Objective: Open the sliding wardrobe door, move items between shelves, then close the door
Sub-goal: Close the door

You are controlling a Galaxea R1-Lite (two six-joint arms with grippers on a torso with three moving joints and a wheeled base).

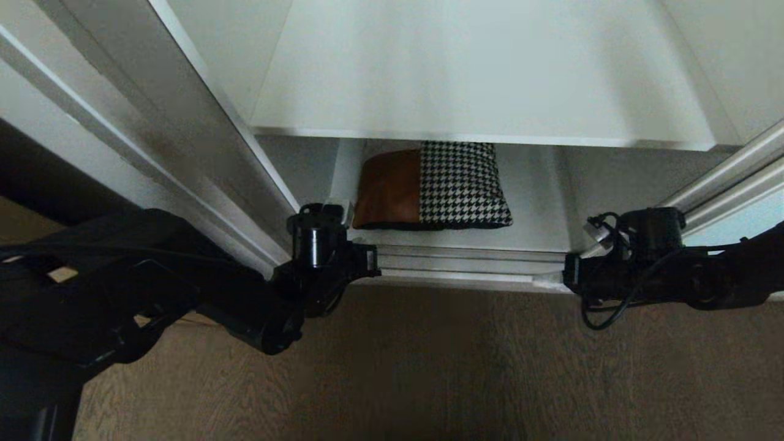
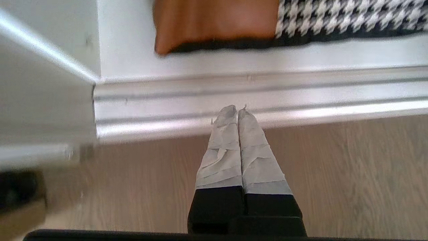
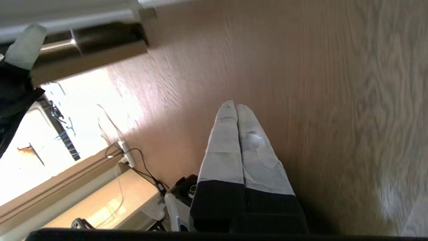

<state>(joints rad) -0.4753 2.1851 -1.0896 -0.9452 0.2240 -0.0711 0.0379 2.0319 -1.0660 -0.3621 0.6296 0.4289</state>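
The wardrobe stood open in the head view, with a white upper shelf (image 1: 478, 79) overhanging the bottom shelf (image 1: 539, 202) and hiding the rear part of what lay below. On that bottom shelf lay the cushion (image 1: 432, 187), tan leather on its left part and houndstooth on its right, flat and near the front edge. A silver floor track (image 1: 465, 260) ran across the opening between the cushion and the wooden floor (image 1: 429, 367). A metal door frame (image 1: 184, 141) slanted down on the left, and another frame rail (image 1: 729, 177) on the right.

The left tool (image 2: 237, 112) was closed and empty, its taped fingers (image 2: 222, 150) pressed together, the tips over the track, with the cushion (image 2: 214, 23) just beyond on the far side of it. The tool touched nothing that could be seen.

The right tool (image 3: 234, 105) was also closed and empty, pointing over bare floor (image 3: 317, 83), well apart from the cushion.

Only the left wrist view showed the grooves of the track (image 2: 267, 97) up close. Only the right wrist view showed a power strip with cables (image 3: 125, 152) beside a bright patch of light on the floor.
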